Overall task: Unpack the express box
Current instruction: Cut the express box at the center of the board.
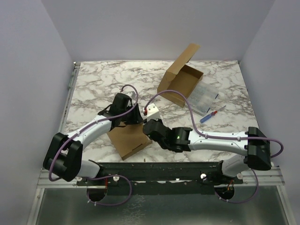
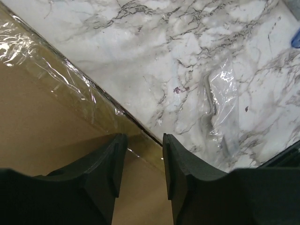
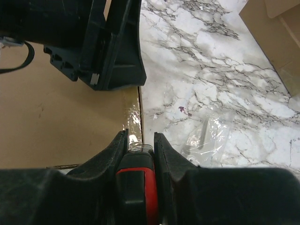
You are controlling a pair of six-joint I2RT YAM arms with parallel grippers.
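The express box (image 1: 129, 140) is a shut brown carton lying near the table's front edge, with clear tape (image 2: 70, 89) running along its edge. My right gripper (image 3: 140, 136) is shut on a black and red cutter (image 3: 138, 183), whose tip rests at the taped edge (image 3: 133, 123). My left gripper (image 2: 144, 138) rests on that same edge of the carton, jaws apart with nothing between them. Seen from above, both grippers meet at the carton's far corner, left gripper (image 1: 133, 116) beside right gripper (image 1: 149, 126).
An opened cardboard box (image 1: 183, 82) stands at the back right, with clear plastic packaging (image 1: 205, 97) next to it. A blue and red screwdriver (image 1: 208, 116) lies on the marble table (image 1: 93, 89). A clear plastic bag (image 2: 220, 98) lies just beyond the carton.
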